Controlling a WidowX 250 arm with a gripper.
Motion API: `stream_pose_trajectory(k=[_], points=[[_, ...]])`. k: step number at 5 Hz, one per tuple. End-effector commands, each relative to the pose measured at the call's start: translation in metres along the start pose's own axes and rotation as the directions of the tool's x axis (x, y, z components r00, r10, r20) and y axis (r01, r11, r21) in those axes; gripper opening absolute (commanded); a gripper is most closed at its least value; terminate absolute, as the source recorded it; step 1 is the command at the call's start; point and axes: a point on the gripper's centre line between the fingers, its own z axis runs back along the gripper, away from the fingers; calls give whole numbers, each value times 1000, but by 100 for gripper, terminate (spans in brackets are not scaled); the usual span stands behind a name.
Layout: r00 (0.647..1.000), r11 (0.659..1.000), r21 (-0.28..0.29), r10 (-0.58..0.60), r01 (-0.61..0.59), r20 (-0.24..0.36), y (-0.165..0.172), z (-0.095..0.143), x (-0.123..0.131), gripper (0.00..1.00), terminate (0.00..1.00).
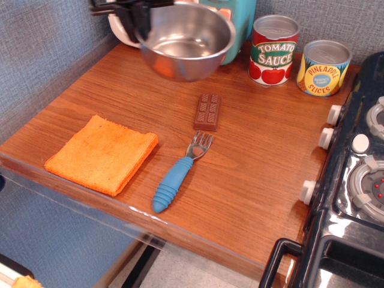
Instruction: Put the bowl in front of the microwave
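Bowl [185, 39] is hanging in the air at the back left of the bench [120, 102], lifted clear of the wood and covering most of the microwave [239, 24] behind it. You are seeing only a teal corner of that microwave to the bowl's right and a bit of cream frame to its left. The bowl is sitting roughly level, its open side up, the inside shining and empty.

Your gripper [143, 23] is clamping the bowl's left rim, dark fingers pinching the metal edge; the rest of the arm is running out of the top of the view, and this part is blurred.

Taking the bowl as your landmark:
- chocolate bar [207, 111] is lying flat on the bench, nearer to you than the bowl and a little to the right, well apart from it.
- blue-handled fork [178, 174] is lying nearer to you again, tines pointing toward the chocolate bar, just short of touching it.
- orange cloth [101, 153] is lying folded, well toward the front left from the bowl, near the bench's front edge.
- tomato sauce can [274, 49] is standing upright to the bowl's right, close to it.
- pineapple can [323, 67] is standing farther right, just beside the tomato sauce can.
- black stove [354, 180] is filling the far right side, its white knobs facing the bench.
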Motion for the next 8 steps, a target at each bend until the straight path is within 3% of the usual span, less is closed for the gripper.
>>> stream_pose_trajectory(k=[1,3,5,6,8], points=[[1000,993,120,13,-13,2,94,9,20,0,0],[995,984,144,103,-101,-4,128,-17,37,0,0],[994,984,141,110,-108,-5,123,-28,38,0,0],[993,980,161,116,-117,16,126,-21,39,100,0],[994,991,108,72,-81,87,115,24,29,100,0]])
